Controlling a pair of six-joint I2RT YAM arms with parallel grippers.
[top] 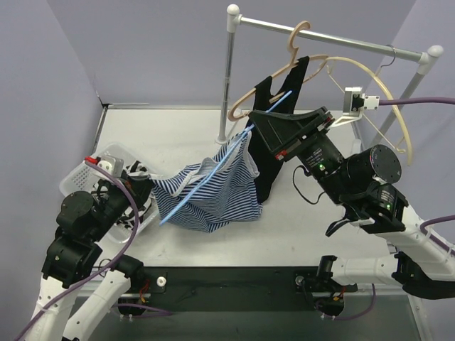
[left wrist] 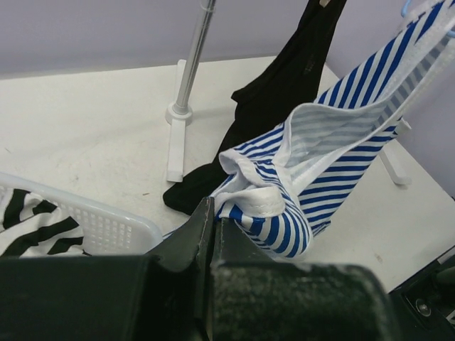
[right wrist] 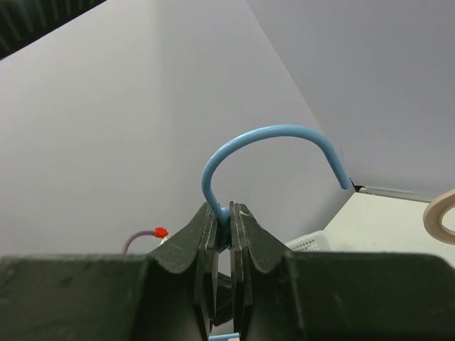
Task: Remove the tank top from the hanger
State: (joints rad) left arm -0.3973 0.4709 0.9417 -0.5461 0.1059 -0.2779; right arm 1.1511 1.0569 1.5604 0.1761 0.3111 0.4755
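The right tool [right wrist: 224, 217] clamps the blue hanger [top: 186, 198] below its hook, its long axis slanting down toward the left tool [left wrist: 211, 213], which pinches a shoulder strap of the striped tank top [top: 220, 200]

White table [top: 178, 135], pretty plain. The clothes rack's left post [top: 229, 85] stands on it toward the back, on a flat white foot [left wrist: 175, 142]. Way off to the near left of that post sits a white plastic basket [top: 75, 177]. The blue-and-white striped tank top [top: 213, 192] hangs above the table just in front of the post, and a black garment [top: 266, 177] touches down in front of the post too, on the right. A thin black cable [top: 306, 188] loops further right.
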